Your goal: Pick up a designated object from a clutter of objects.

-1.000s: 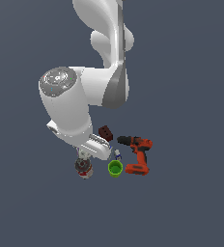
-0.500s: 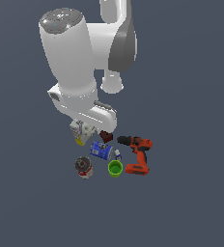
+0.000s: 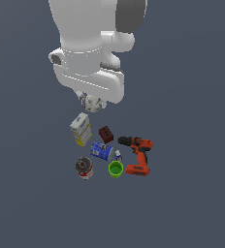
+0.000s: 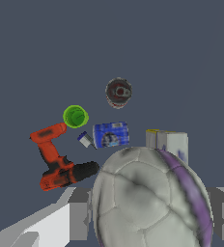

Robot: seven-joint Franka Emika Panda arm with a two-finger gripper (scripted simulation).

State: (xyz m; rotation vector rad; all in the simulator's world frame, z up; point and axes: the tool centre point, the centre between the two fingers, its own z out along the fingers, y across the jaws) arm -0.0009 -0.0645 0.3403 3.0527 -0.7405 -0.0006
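The designated object (image 3: 92, 103) is a whitish ball, lifted clear above the clutter and mostly hidden under the arm's wrist in the exterior view. In the wrist view the ball (image 4: 143, 193) fills the foreground, whitish with a purple band. My gripper (image 3: 91, 102) is shut on it, with grey fingers (image 4: 77, 219) at both sides. Below lies the clutter: white-and-yellow box (image 3: 80, 129), dark red block (image 3: 106, 134), blue can (image 3: 101, 151), orange-red drill (image 3: 137, 155), green cup (image 3: 115, 169) and red-and-white can (image 3: 84, 167).
The wrist view shows the can (image 4: 118, 92), green cup (image 4: 75, 116), drill (image 4: 58, 161), blue can (image 4: 111, 134) and box (image 4: 167, 142) well below the ball. A tiny white item (image 3: 118, 155) lies between blue can and drill. Dark flat ground surrounds the group.
The arm has risen from among the clutter toward the camera, carrying the ball up and away from the items, which stay in place.
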